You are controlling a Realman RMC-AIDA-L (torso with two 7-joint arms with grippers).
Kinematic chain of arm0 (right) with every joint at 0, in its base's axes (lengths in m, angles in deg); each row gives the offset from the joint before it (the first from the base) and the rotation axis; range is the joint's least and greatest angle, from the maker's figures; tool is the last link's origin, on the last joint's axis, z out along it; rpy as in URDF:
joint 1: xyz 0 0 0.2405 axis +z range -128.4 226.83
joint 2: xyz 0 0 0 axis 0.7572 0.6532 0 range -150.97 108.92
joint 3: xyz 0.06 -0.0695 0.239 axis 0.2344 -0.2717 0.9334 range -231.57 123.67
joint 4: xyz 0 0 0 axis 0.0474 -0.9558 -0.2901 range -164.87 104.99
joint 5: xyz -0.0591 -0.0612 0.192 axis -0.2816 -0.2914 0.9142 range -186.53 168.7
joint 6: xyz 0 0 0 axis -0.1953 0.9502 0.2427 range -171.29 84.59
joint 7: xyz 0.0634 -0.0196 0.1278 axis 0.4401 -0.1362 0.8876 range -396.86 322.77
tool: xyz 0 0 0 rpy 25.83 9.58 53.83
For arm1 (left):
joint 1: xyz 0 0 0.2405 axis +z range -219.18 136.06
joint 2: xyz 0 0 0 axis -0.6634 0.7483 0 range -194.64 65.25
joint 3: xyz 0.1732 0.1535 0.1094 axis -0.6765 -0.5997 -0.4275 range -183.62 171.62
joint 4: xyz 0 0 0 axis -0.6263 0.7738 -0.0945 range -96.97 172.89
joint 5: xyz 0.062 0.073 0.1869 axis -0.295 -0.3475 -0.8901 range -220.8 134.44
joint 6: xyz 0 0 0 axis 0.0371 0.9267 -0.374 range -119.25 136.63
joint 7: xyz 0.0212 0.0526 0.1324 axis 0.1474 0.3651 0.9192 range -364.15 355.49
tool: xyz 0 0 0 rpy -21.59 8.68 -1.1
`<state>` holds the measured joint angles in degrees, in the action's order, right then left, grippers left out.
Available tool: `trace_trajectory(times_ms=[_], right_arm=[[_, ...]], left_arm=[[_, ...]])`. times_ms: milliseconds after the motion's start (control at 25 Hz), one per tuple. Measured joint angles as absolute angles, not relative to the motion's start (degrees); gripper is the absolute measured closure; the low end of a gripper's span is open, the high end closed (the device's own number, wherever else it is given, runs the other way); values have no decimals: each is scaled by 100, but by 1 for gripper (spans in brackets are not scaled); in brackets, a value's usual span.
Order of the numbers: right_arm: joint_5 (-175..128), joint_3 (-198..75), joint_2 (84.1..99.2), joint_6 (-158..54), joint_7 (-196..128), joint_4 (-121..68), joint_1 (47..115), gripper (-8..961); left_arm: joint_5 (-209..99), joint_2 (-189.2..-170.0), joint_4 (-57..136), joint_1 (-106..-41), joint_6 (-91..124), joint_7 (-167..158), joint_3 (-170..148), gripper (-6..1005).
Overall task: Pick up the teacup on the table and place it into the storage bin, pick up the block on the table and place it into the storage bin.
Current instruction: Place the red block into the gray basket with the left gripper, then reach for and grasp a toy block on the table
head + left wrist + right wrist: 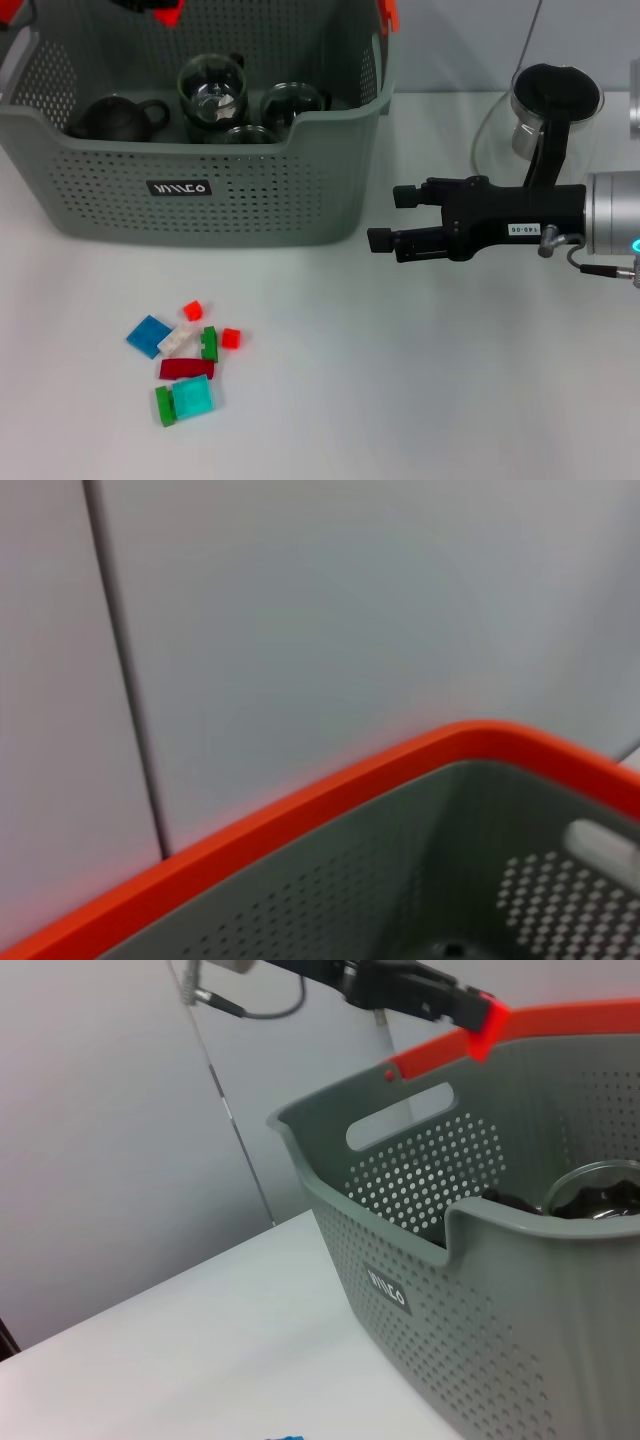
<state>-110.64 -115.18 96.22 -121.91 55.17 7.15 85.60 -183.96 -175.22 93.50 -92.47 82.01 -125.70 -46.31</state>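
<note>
On the right side of the tabletop (420,400), the right gripper (385,217) is hovering just beside the near right corner of the storage bin (250,215), with its fingers (380,240) released and grasping nothing. Judging from this layout, the teacup step appears to be finished: glass cups (210,95) and a dark teapot (115,118) are sitting inside the bin, and no teacup is showing on the bare tabletop. The block step is therefore judged to be in hand.

Near the front left of the tabletop, well apart from the gripper, a cluster of small blocks (185,360) is lying loose: blue, white, red, green and cyan pieces, several touching each other. The next move is likely calling for the left arm to travel toward the near edge, descend over one piece at the edge of the cluster, and close the fingers without disturbing its neighbours.

At the far right, a glass pot with a black lid (555,95) is standing behind the right arm.

The left gripper is not identifiable in the head view; only dark and orange parts are showing at the far top edge above the bin. The left wrist view is showing just the orange handle (300,820) and the inner wall, so the state of the left fingers cannot be told. The bin's far wall is cut off, and the cups are partly overlapping.
</note>
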Motion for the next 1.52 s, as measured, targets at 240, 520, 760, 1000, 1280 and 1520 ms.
trace_trajectory(times_ms=[240, 520, 760, 1000, 1280, 1520], right_arm=[[-11070, -11513, 9623, -12203, 5481, 715, 8558, 38], [-11070, -11506, 9626, -12207, 5474, 715, 8554, 38], [-11069, -11488, 9631, -12183, 5470, 715, 8541, 38], [-11068, -11475, 9645, -12172, 5474, 715, 8524, 38], [-11068, -11480, 9675, -12163, 5510, 704, 8525, 38], [-11069, -11482, 9707, -12156, 5520, 626, 8522, 38]], left_arm=[[-18598, -17634, 9487, -9180, 7998, -12630, -4780, 679], [-17444, -17849, 11420, -8452, 9827, -12424, -4606, 327], [-16604, -18159, 13253, -7623, 11854, -11434, -4742, 125], [-17861, -18583, 14005, -6752, 11886, -10287, -5791, 82], [-20090, -18869, 13533, -6658, 11005, -9809, -7060, 62], [-20678, -18809, 12745, -6854, 10571, -9668, -7596, 65]])
